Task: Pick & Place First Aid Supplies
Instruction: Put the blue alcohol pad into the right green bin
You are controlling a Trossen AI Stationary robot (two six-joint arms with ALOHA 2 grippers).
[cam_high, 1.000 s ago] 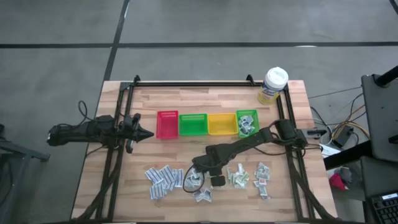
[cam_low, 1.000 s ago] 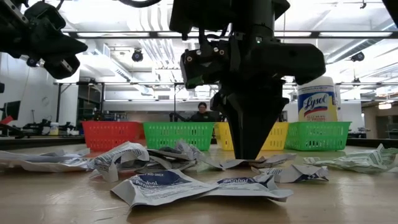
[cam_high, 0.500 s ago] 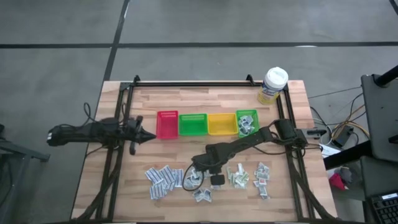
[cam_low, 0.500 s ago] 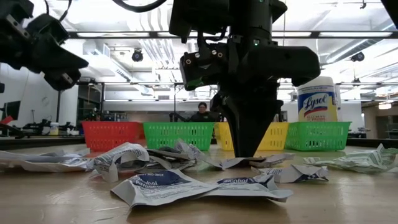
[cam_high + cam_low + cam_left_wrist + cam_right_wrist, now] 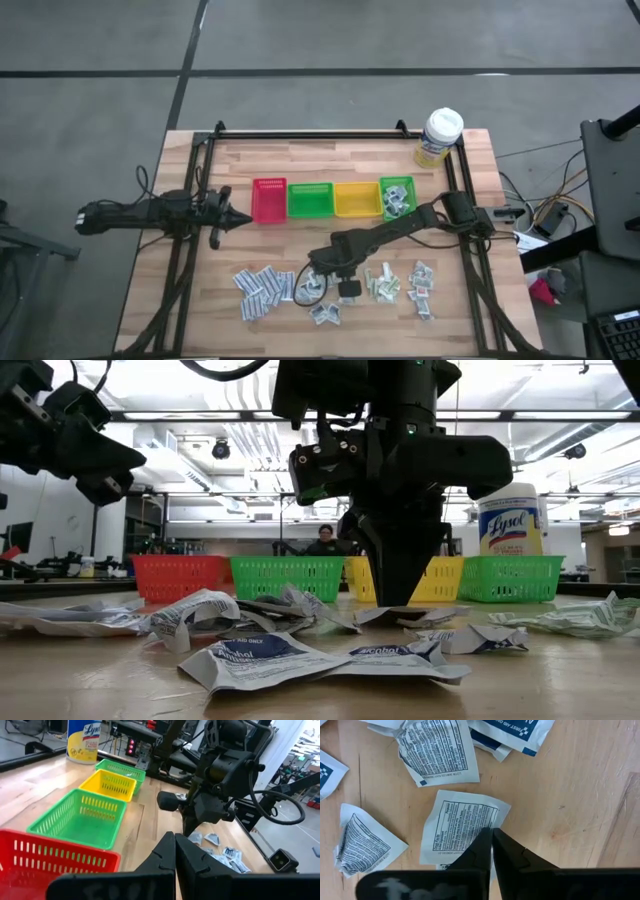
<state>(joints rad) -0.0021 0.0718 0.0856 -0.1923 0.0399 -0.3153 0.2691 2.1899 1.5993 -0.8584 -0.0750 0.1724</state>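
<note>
sachet (image 5: 461, 831) | right gripper (image 5: 491, 834) clamped on its edge, fingers together

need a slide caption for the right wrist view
Right gripper shut on the edge of a white printed sachet lying on the wooden table, more sachets scattered around.

1. Left arm (image 5: 150, 213) — matte black links with a thin black cable looping off its rear end.
2. Right arm (image 5: 400, 232) — the same dark, blocky housings, boxy at the wrist.
3. Each end effector tapers to two flat black fingers (image 5: 485, 847) with angular, faceted edges.
</note>
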